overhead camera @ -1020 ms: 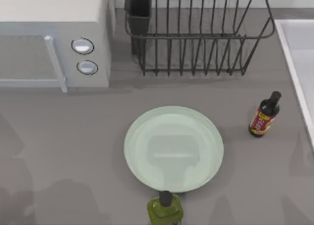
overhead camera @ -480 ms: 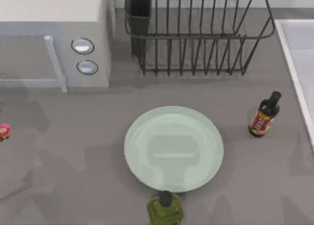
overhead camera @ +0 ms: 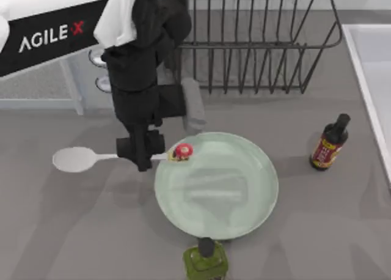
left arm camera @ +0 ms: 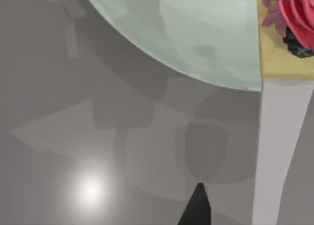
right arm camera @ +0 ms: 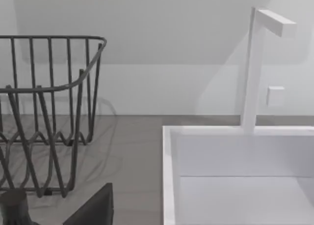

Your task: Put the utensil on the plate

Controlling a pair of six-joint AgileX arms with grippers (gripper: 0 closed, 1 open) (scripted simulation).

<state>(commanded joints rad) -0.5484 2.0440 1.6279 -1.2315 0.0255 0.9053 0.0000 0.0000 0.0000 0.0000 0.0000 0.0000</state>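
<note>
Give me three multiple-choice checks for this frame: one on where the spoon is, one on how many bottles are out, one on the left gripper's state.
1. Where is the spoon?
A. Its knob end is over the plate's left rim and its bowl is out over the table
B. Inside the wire rack
C. Beside the dark bottle

2. How many bottles stand on the table?
A. One
B. Two
C. Four

3. What is the left gripper doing?
A. Hanging open over the sink
B. Shut on the spoon's handle
C. Gripping the plate's rim

Answers: 1 A, the top view has the pink knob at the rim of the plate and the white bowl to its left. 2 B, a dark bottle stands right of the plate and a green bottle at its near edge. 3 B, the handle runs out from both sides of the gripper.
</note>
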